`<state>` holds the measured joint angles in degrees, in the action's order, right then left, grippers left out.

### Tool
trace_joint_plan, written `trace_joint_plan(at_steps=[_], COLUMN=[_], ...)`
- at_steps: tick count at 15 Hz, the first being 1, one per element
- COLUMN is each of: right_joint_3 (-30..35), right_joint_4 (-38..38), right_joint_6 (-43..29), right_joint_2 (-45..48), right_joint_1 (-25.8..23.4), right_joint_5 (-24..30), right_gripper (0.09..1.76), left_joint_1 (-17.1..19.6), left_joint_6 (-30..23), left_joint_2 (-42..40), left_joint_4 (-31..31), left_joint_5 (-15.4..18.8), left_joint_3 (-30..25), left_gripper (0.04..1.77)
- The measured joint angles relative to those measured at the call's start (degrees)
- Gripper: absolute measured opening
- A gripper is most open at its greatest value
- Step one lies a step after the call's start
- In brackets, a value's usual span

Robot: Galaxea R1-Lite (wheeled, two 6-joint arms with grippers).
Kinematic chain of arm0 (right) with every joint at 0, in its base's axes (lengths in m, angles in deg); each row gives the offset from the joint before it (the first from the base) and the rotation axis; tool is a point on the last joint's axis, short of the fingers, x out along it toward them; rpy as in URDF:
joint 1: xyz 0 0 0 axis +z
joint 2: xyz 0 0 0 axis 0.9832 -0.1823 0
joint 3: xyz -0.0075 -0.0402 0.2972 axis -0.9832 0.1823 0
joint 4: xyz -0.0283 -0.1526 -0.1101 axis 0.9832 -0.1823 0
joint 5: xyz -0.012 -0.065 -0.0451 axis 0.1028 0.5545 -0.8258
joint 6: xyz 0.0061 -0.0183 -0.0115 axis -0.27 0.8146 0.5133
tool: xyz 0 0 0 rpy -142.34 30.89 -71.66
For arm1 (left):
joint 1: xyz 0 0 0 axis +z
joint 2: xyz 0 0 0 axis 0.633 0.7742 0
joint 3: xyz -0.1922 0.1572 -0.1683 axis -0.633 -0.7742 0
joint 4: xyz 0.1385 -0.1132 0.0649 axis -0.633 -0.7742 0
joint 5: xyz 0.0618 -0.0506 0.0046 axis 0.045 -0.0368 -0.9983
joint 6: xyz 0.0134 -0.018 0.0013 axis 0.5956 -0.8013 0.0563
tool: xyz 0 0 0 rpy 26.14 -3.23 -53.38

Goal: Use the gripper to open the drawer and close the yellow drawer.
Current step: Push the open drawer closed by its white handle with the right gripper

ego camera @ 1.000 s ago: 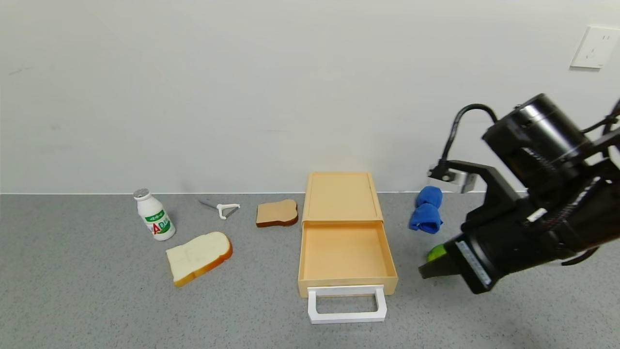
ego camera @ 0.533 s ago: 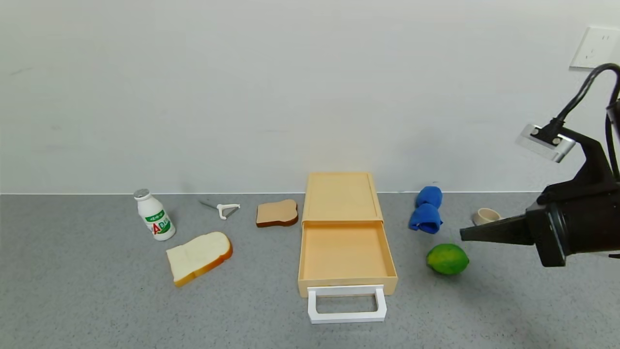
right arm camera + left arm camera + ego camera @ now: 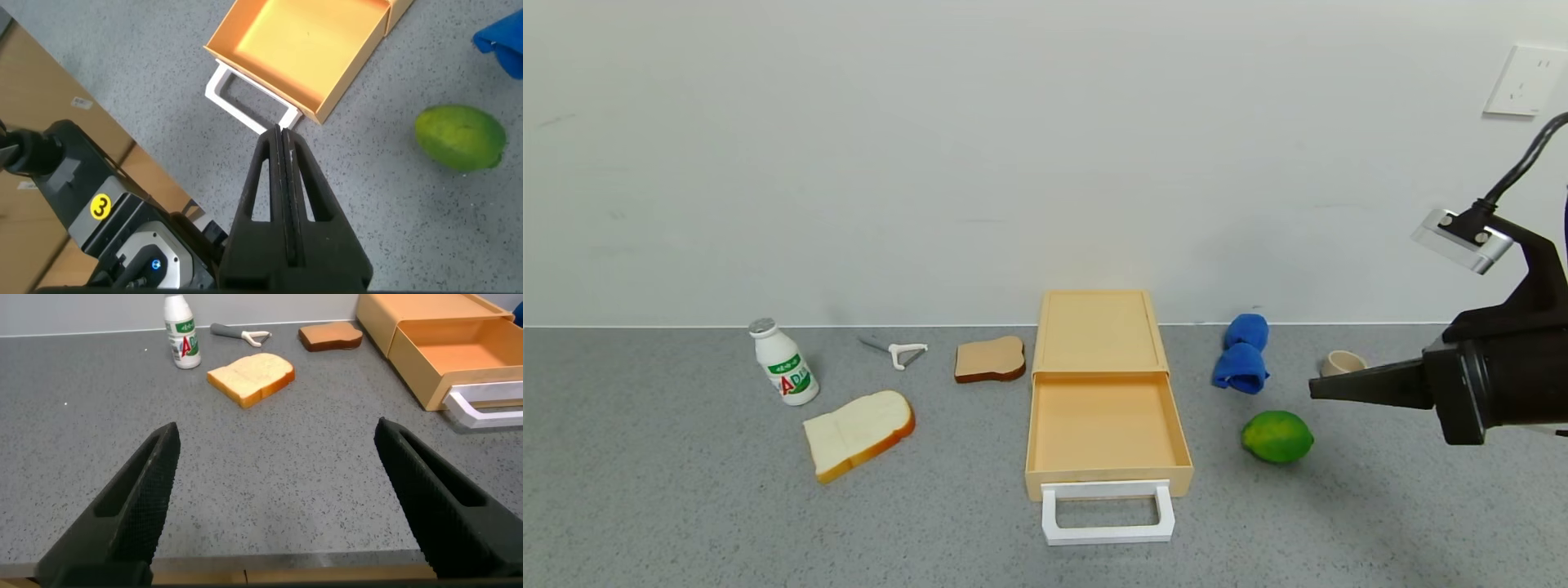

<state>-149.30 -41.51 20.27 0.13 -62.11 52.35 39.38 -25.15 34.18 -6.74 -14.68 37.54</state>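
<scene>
The pale yellow drawer (image 3: 1104,425) is pulled out of its flat yellow box (image 3: 1097,331) toward me and is empty, its white loop handle (image 3: 1107,512) at the front. It also shows in the right wrist view (image 3: 302,45) and the left wrist view (image 3: 458,355). My right gripper (image 3: 1319,389) is shut and empty, raised at the right, well right of the drawer. In its own view its tip (image 3: 283,135) points toward the handle (image 3: 249,102). My left gripper (image 3: 274,506) is open and empty, raised just short of the table's front edge at the left.
Left of the drawer lie a brown toast slice (image 3: 989,359), a white bread slice (image 3: 858,432), a peeler (image 3: 898,352) and a white bottle (image 3: 783,373). Right of it are a blue cloth (image 3: 1242,354), a green lime (image 3: 1276,436) and a small beige cup (image 3: 1342,363).
My right gripper has lifted and swung back to the right, away from the drawer, uncovering the lime and the cup. The drawer has stayed open and still.
</scene>
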Motion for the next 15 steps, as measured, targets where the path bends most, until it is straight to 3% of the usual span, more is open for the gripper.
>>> trace_joint_plan(at_steps=[4,7,10,15], right_joint_3=[1.2,3.6,5.6,6.7], right_joint_4=[0.1,1.3,4.4,15.8], right_joint_6=[0.2,0.1,-1.5,-12.7], right_joint_2=[0.0,-0.8,-3.6,-13.2], right_joint_1=[0.3,3.7,9.8,22.9], right_joint_5=[-0.4,-3.0,-8.9,-20.2], right_gripper=[0.12,0.12,0.12,0.12], left_joint_1=[0.0,0.0,0.0,0.0], left_joint_6=[0.0,0.0,0.0,0.0], left_joint_2=[0.0,0.0,0.0,0.0], left_joint_4=[0.0,0.0,0.0,0.0], left_joint_5=[0.0,0.0,0.0,0.0], left_joint_3=[0.0,0.0,0.0,0.0], left_gripper=[1.72,1.72,1.72,1.72])
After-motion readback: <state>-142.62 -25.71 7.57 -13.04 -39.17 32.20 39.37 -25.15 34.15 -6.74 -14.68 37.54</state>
